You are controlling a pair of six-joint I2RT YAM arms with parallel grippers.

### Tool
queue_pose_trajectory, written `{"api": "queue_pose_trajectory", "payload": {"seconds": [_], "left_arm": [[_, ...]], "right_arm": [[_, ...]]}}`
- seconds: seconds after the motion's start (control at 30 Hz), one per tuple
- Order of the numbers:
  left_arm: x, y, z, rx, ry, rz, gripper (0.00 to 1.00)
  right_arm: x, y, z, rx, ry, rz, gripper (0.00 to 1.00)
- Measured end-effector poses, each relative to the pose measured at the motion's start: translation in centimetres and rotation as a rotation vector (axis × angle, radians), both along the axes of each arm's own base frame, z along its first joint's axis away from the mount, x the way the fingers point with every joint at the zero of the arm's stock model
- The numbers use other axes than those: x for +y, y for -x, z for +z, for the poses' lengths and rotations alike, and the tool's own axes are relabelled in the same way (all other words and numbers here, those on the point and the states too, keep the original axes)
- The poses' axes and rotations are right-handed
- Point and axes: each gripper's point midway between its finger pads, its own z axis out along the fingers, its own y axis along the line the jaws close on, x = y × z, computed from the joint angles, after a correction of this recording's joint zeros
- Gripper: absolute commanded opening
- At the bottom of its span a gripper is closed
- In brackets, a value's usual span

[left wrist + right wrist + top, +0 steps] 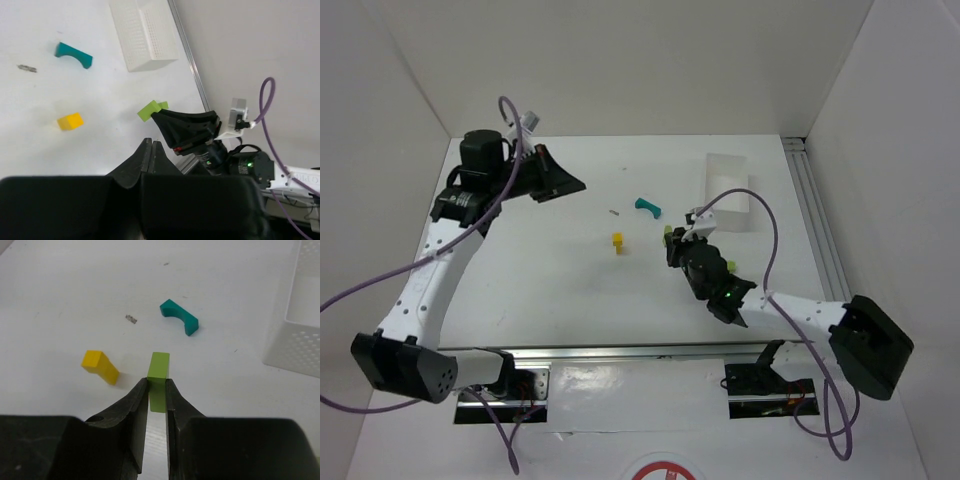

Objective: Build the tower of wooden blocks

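My right gripper (158,385) is shut on a lime-green block (159,372), which sticks out past its fingertips above the table; the same green block (669,234) shows at that gripper's tip (673,240) in the top view. A yellow post (617,242) stands upright a little to its left, also seen as the yellow post (100,366). The teal arch (647,207) lies on the table farther back, and shows as the teal arch (179,317). My left gripper (150,144) is shut with nothing in it, held high at the far left (575,184).
A white perforated tray (730,188) stands at the back right, close behind my right gripper. A small dark speck (613,212) lies near the arch. A metal rail (815,225) runs along the right edge of the table.
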Motion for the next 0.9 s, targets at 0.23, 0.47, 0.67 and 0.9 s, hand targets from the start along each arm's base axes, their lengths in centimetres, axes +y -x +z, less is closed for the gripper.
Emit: {"api": "queue_pose_trajectory", "payload": {"seconds": [0.23,0.47,0.67,0.9], "left_arm": [[3.9,1.2,0.7,-0.014,-0.061,0.092,0.0],[5.8,1.4,-1.9,0.062,-0.107,0.125,0.0],[6.6,1.3,-2.3,0.075,-0.107,0.135,0.0],[6.9,1.5,-3.2,0.088,-0.108,0.125,0.0]], "right_arm": [[1.2,-1.2,-2.5,-0.057,0.052,-0.126,0.14],[2.2,-2.2,-5.4,-0.024,0.082,-0.151,0.14],[3.0,-2.7,-6.3,-0.01,0.064,-0.152,0.14],[4.0,-3.5,-7.3,0.009,0.055,-0.143,0.14]]}}
